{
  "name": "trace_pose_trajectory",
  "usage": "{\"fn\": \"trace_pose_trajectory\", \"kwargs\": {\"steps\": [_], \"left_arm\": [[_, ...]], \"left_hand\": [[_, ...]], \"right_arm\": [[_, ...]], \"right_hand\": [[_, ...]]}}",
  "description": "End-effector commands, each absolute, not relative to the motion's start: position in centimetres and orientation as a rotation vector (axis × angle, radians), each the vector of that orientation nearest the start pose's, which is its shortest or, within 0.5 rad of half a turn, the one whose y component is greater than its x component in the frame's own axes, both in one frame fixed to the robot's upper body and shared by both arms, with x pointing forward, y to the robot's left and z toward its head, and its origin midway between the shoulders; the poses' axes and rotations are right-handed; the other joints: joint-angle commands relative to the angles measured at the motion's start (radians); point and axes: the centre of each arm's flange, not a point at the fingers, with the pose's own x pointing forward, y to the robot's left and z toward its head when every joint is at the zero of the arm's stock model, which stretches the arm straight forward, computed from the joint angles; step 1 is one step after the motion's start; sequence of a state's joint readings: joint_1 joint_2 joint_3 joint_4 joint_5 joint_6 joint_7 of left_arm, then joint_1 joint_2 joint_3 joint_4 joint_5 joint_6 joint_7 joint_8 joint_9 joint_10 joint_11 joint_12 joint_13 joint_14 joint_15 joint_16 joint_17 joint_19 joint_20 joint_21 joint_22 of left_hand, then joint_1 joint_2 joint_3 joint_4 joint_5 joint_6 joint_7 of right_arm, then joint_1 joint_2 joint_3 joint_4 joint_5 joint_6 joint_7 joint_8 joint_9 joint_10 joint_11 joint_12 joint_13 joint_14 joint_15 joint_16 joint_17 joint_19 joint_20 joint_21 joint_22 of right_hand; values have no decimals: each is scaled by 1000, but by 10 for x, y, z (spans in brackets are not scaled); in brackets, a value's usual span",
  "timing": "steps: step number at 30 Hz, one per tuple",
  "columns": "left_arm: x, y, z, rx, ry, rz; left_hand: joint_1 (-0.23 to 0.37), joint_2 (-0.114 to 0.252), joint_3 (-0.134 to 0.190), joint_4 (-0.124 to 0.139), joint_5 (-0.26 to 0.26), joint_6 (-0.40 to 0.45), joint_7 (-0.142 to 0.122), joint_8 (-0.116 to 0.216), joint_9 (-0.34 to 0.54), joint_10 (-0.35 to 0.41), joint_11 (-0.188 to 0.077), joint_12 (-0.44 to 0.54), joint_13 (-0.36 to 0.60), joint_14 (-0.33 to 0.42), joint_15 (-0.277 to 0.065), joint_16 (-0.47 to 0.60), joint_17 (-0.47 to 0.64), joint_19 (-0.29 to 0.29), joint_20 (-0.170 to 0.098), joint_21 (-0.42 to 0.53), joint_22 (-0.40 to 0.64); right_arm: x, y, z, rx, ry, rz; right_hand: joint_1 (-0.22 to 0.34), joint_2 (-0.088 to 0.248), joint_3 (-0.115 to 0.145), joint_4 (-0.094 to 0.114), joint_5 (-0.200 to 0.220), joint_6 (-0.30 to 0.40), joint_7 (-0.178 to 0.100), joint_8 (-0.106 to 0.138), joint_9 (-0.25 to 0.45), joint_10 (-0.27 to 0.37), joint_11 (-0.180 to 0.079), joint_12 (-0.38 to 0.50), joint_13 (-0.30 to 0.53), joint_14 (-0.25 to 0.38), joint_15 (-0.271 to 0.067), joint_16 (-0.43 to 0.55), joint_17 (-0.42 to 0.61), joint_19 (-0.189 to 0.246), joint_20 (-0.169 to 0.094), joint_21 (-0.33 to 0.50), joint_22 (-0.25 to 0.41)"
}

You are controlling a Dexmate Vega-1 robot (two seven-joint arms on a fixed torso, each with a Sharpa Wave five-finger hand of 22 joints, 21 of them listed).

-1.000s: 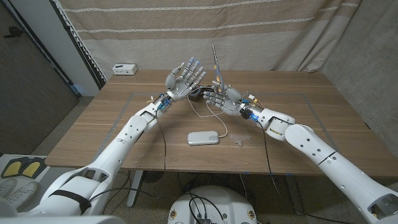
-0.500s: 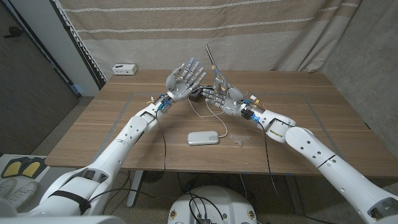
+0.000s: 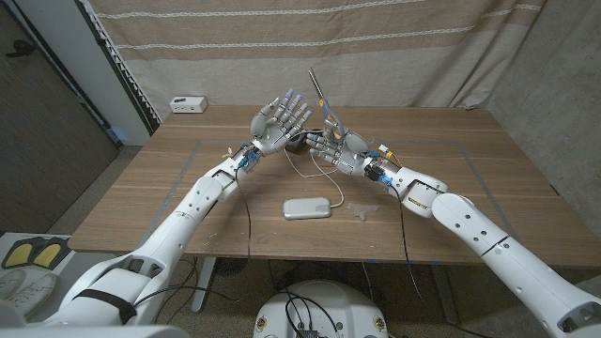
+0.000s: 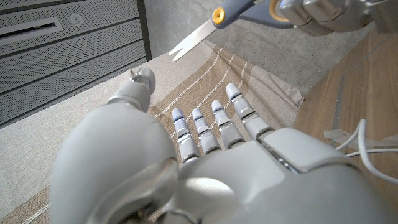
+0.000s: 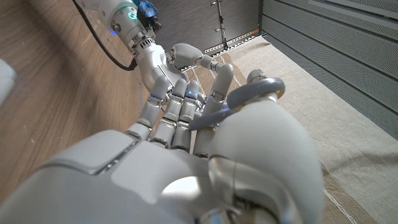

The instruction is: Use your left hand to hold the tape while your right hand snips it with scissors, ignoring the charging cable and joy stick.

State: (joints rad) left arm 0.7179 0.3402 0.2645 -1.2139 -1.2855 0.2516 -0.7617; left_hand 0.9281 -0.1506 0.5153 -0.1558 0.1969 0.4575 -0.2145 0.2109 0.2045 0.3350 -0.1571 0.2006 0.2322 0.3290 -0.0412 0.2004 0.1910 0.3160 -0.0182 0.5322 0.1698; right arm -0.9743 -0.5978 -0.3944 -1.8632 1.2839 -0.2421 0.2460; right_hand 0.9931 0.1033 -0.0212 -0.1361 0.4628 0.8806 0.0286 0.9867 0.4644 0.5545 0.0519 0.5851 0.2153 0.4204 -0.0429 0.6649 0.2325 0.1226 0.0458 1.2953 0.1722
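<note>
Two hands raised mid-table — right hand (image 3: 336, 145) gripping scissors (image 3: 325, 101), left hand (image 3: 280, 120) spread wide, tape apparently the dark roll (image 3: 297, 144) between them: steady it before snipping.

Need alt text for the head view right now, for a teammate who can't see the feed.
Above the middle of a wooden table, the right hand holds scissors with the blades pointing up, beside the raised left hand, whose fingers are spread. A white charging device with its cable lies on the table below the hands.
</note>
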Motion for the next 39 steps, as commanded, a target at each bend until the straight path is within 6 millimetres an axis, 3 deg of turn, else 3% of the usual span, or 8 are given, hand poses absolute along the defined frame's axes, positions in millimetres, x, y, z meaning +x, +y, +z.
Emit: {"fn": "trace_pose_trajectory", "kwargs": {"steps": [1, 6, 12, 15, 25, 28, 34, 39], "left_arm": [[637, 197, 9, -722, -416, -1105], [636, 197, 9, -721, -416, -1108], [634, 196, 7, -720, -413, -1107], [634, 197, 7, -720, -413, -1105], [633, 197, 5, -720, -410, -1103], [633, 197, 4, -720, -408, -1103], [633, 198, 3, -720, -405, -1102], [632, 198, 3, -720, -405, -1101]], "left_hand": [[3, 9, -3, 1, 4, 8, -1, 5, 1, 8, 1, 10, -1, 5, -128, 5, 3, 4, -2, -2, 4], [3, 11, -3, 2, 3, 8, -1, 4, 1, 8, 1, 10, -2, 6, -127, 5, 3, 5, -2, -4, 4], [4, 14, -2, 3, 3, 11, 0, 4, 1, 8, 1, 10, -4, 6, -128, 5, 3, 6, -2, -7, 4], [4, 15, -2, 3, 3, 14, 0, 5, 1, 9, 1, 10, -5, 6, -127, 5, 3, 7, -2, -9, 4], [6, 17, 0, 3, 2, 21, -1, 5, 0, 7, -1, 9, -8, 8, -128, 5, 3, 9, -3, -14, 5], [7, 18, 0, 3, 2, 22, -1, 5, 0, 7, 0, 9, -9, 8, -128, 5, 3, 9, -1, -16, 5], [8, 19, 0, 3, 1, 27, -2, 6, 0, 8, -2, 10, -10, 8, -129, 5, 3, 9, -1, -19, 5], [8, 20, 1, 3, 1, 32, -2, 7, 0, 8, -1, 10, -11, 9, -128, 5, 3, 9, -2, -22, 5]], "right_arm": [[537, -130, -22, 509, -199, 972], [536, -130, -22, 512, -200, 969], [535, -129, -23, 525, -204, 994], [535, -128, -24, 537, -210, 1005], [535, -127, -26, 583, -220, 1012], [534, -127, -27, 606, -225, 1010], [534, -126, -27, 623, -241, 1009], [534, -125, -27, 628, -253, 1014]], "right_hand": [[24, 16, 11, 1, 0, -21, 1, 60, 11, 177, -82, 55, 26, 51, -101, 5, 3, 24, -5, -13, 1], [24, 24, 9, 9, -9, -21, -6, 68, -2, 288, -124, 132, 74, 97, -138, 18, 17, 39, -11, -26, 2], [4, 23, -3, 23, -16, 2, -18, 67, -31, 301, -117, 180, 126, 119, -150, 36, 49, 32, -25, -41, 3], [12, 33, -4, 22, -19, 4, -13, 25, -87, 172, -112, 201, 204, 59, -136, 29, 85, -4, -15, -61, 7], [32, 41, -5, 17, -26, -9, -34, -2, -108, 146, -142, 323, 352, 56, -153, 83, 155, -42, 19, -85, 10], [38, 45, -8, 18, -26, -11, -45, -22, -126, 49, -145, 384, 467, 27, -151, 101, 187, -57, 15, -98, 11], [32, 50, -10, 27, -23, -17, -52, -31, -125, 138, -159, 483, 533, 31, -166, 80, 174, -80, 21, -112, 11], [33, 45, -12, 27, -22, -29, -62, -50, -141, 142, -168, 497, 539, 39, -170, 71, 168, -84, 23, -117, 10]]}}
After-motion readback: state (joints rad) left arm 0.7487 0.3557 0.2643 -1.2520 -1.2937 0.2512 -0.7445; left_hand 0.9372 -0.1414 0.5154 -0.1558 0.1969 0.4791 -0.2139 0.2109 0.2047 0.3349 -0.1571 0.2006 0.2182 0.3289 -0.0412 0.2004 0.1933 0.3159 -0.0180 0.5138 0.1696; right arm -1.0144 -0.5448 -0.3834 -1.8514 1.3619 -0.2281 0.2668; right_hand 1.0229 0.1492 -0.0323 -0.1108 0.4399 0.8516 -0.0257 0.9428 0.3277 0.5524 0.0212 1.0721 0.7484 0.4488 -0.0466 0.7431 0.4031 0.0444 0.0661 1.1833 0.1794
